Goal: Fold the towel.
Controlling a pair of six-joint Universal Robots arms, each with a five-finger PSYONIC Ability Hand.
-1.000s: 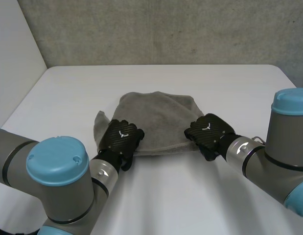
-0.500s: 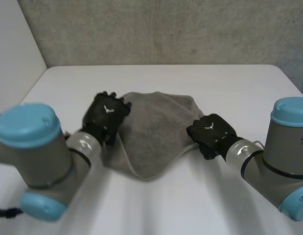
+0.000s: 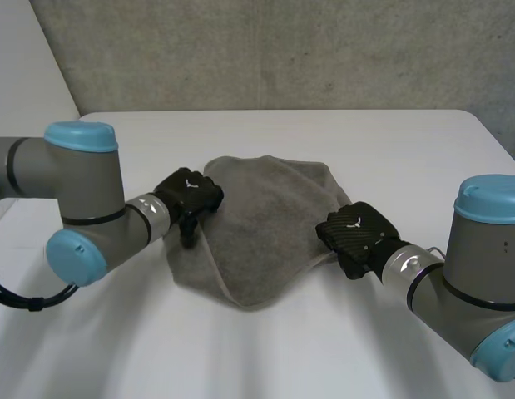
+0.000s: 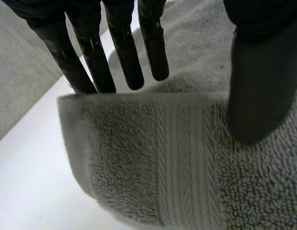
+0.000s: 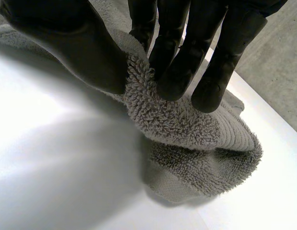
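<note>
A rough grey wall (image 3: pixel 282 50) stands behind the white counter (image 3: pixel 390 150), which takes up most of what I can see from here. The left arm (image 3: pixel 82 199) comes in from the left side, bent at a blue-capped joint, and the right arm (image 3: pixel 482 266) comes in from the near right.

The grey towel (image 3: pixel 257 224) lies rumpled in the middle of the counter between the two arms. Its near edge is pulled into a loose point, and its left side is turned over on itself.

The left hand (image 3: pixel 189 196) is at the towel's left edge, toward the far side, and is open, not yet grasping the towel. In the left wrist view its straight fingers (image 4: pixel 93 57) go down behind the turned-over hem while the thumb (image 4: pixel 258 91) presses on the terry in front, with the fold not yet held between them.

The right hand (image 3: pixel 354 233) is at the towel's right edge and is grasping it. In the right wrist view the fingers (image 5: pixel 179 57) and thumb (image 5: pixel 81 52) close on a bunched ridge of cloth, and a hemmed corner sags onto the counter just beyond the fingertips.
</note>
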